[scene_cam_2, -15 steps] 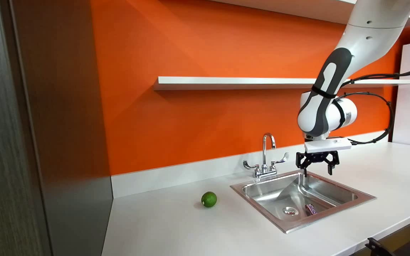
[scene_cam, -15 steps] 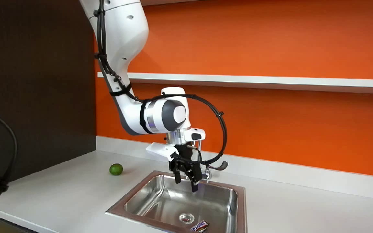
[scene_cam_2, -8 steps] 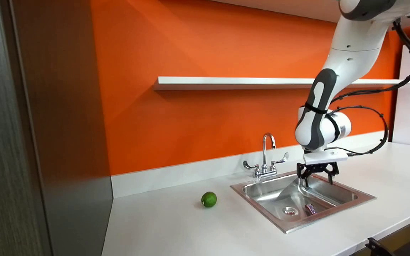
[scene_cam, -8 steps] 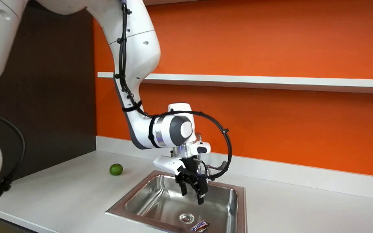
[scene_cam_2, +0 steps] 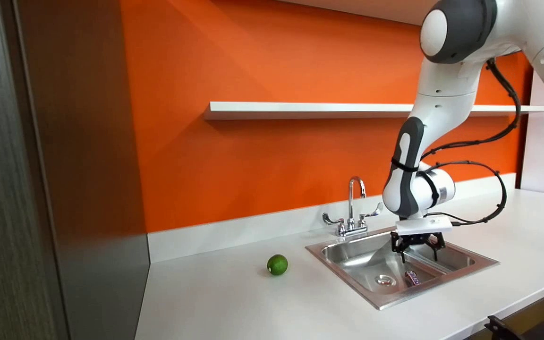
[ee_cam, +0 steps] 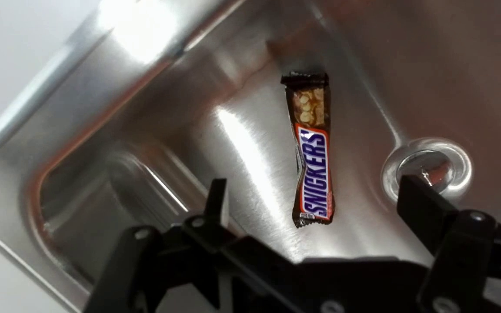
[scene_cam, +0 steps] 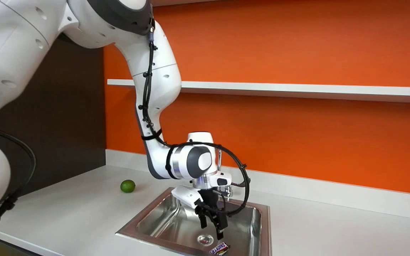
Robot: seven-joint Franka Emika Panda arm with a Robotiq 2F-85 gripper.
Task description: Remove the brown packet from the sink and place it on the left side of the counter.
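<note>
The brown packet (ee_cam: 315, 165), a Snickers bar, lies flat on the sink floor beside the drain. It also shows in both exterior views (scene_cam: 220, 249) (scene_cam_2: 412, 278). The steel sink (scene_cam: 265, 231) is set in the white counter (scene_cam_2: 215, 302). My gripper (scene_cam: 211, 232) is open and empty, pointing down inside the sink opening, above and behind the packet; it also shows in an exterior view (scene_cam_2: 419, 259). In the wrist view the open fingers (ee_cam: 313, 191) stand on either side of the packet's lower end, apart from it.
A green lime (scene_cam_2: 277, 265) sits on the counter left of the sink. A chrome faucet (scene_cam_2: 351, 203) stands behind the sink. A white shelf (scene_cam_2: 310, 107) runs along the orange wall. A dark panel (scene_cam: 48, 124) closes off the counter's left end.
My gripper has moved down from above the sink's back part into the sink opening, nearer the packet. The fingers stay open. The packet and the lime have not moved.
</note>
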